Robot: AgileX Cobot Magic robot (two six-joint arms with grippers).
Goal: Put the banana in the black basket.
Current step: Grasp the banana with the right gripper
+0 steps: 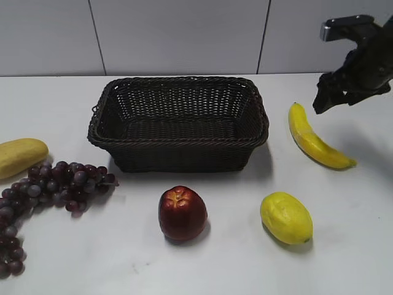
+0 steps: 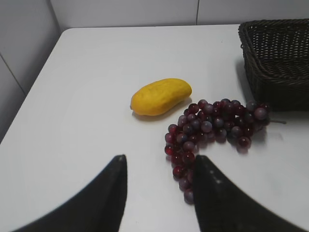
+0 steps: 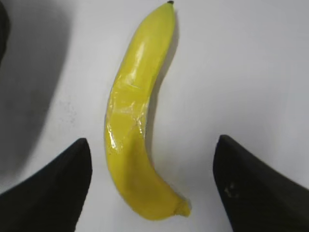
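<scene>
The banana lies on the white table to the right of the black basket, which holds nothing. My right gripper hovers above the banana's far end, open. In the right wrist view the banana lies between the open jaws, nearer the left finger, not touched. My left gripper is open and empty above the table, near the grapes; it is out of the exterior view. A corner of the basket shows in the left wrist view.
A purple grape bunch, a pale-yellow fruit at the left edge, a red apple and a lemon lie on the table. The grapes and pale-yellow fruit show in the left wrist view.
</scene>
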